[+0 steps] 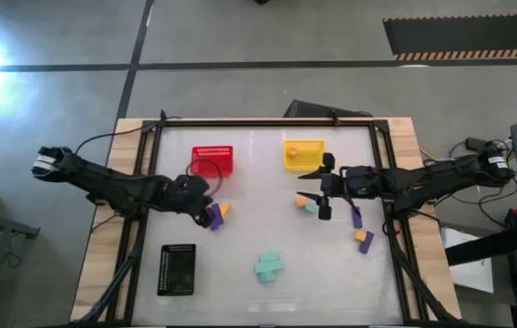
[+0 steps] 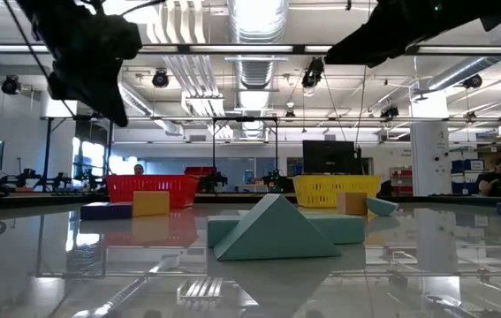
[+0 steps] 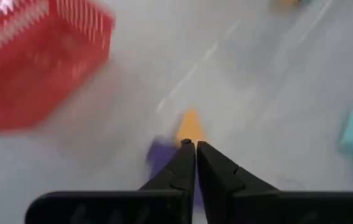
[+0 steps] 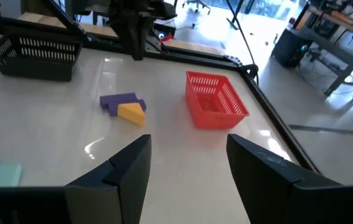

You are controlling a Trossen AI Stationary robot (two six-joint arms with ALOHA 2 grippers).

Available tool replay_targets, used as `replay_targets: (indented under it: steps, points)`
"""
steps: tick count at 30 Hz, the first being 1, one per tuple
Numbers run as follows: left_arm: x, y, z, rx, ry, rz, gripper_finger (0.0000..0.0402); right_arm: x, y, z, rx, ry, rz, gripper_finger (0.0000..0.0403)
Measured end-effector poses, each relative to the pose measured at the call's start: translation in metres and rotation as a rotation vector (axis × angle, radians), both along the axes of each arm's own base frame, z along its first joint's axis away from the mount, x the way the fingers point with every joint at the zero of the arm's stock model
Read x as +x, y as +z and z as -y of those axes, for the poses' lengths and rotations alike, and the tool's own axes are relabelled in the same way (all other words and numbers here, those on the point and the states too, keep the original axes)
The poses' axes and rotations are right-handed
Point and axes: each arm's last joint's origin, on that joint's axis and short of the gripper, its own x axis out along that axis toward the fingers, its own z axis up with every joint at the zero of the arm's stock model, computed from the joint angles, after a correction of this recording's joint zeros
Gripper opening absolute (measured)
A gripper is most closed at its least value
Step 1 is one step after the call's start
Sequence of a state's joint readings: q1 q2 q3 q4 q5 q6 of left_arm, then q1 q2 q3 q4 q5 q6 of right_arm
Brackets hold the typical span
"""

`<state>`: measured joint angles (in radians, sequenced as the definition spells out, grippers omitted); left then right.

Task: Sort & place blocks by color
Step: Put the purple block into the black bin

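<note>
My left gripper [image 1: 209,202] [image 3: 195,145] is shut and raised over a purple block [image 1: 214,217] [image 3: 160,157] and an orange block [image 1: 225,210] [image 3: 190,121] that lie together on the table before the red basket [image 1: 212,160]. My right gripper [image 1: 317,192] [image 4: 188,155] is open and holds nothing, raised near an orange block [image 1: 302,199] and a teal block [image 1: 311,208]. A cluster of teal blocks [image 1: 269,266] [image 2: 275,228] lies near the table's near edge. A purple block [image 1: 356,217] and an orange-and-purple pair [image 1: 366,240] lie toward the right edge. An orange block [image 1: 305,146] sits in the yellow basket [image 1: 291,160].
The black basket [image 1: 177,269] stands at the near left. The red and yellow baskets stand toward the far edge, a gap between them. A dark frame [image 1: 267,122] borders the table. Bare tabletop lies in the middle between the arms.
</note>
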<state>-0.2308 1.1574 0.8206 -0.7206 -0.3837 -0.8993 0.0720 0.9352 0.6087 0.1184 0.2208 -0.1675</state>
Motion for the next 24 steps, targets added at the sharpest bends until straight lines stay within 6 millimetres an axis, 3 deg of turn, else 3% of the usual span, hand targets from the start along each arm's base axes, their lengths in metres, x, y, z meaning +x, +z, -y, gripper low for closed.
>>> replay_targets:
  steps: [6,13,19,24]
  points:
    - [0.025,-0.001,0.011,-0.103,-0.072,-0.218,0.0,-0.005,0.002,0.0,-0.055,0.017,0.006,0.0201]
    - [0.039,-0.033,0.018,-0.183,-0.135,-0.412,0.0,-0.013,0.001,0.001,-0.065,0.021,0.016,0.0201]
    - [0.051,-0.056,0.019,-0.161,-0.096,-0.467,0.0,-0.019,0.003,0.001,-0.073,0.023,0.037,0.0201]
    - [0.058,-0.064,0.021,-0.162,-0.081,-0.46,0.0,-0.021,0.004,0.001,-0.072,0.024,0.04,0.0201]
